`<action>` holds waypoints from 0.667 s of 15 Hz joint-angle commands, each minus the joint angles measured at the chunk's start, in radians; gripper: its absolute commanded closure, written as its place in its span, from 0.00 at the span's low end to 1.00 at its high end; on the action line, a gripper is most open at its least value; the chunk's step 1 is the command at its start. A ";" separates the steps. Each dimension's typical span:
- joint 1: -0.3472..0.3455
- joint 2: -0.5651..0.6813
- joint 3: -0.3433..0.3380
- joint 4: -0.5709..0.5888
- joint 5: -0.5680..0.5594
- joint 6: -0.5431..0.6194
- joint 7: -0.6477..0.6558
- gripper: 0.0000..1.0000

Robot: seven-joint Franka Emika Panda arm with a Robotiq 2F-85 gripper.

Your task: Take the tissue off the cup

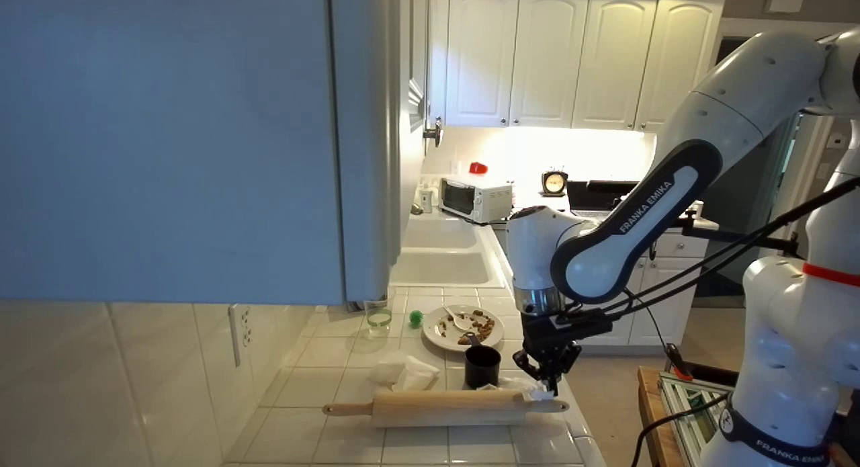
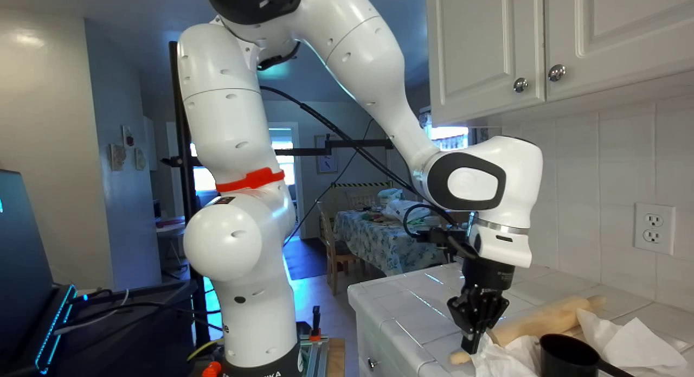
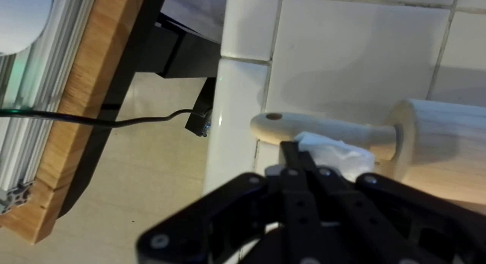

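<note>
The small black cup [image 1: 482, 369] stands upright on the tiled counter with its handle pointing away; it also shows in an exterior view [image 2: 569, 356]. Its rim is uncovered. A crumpled white tissue [image 2: 501, 360] lies beside the cup and reaches to my gripper [image 2: 470, 345]. In the wrist view the fingers [image 3: 298, 148] are close together, with the tissue [image 3: 338, 155] caught at their tips, low above the counter near its edge. A second white tissue [image 1: 413, 373] lies on the cup's other side and also shows in an exterior view [image 2: 634, 339].
A wooden rolling pin [image 1: 450, 409] lies right beside the tissues, one handle [image 3: 319, 127] near the fingertips. A plate [image 1: 440, 341] with food bits and a spoon stands behind the cup. A glass [image 1: 378, 319] and a green object [image 1: 416, 318] stand nearby. A wall cabinet [image 1: 168, 138] hangs above.
</note>
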 commanded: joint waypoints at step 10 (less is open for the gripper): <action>-0.158 -0.005 -0.039 -0.004 -0.269 0.080 0.295 1.00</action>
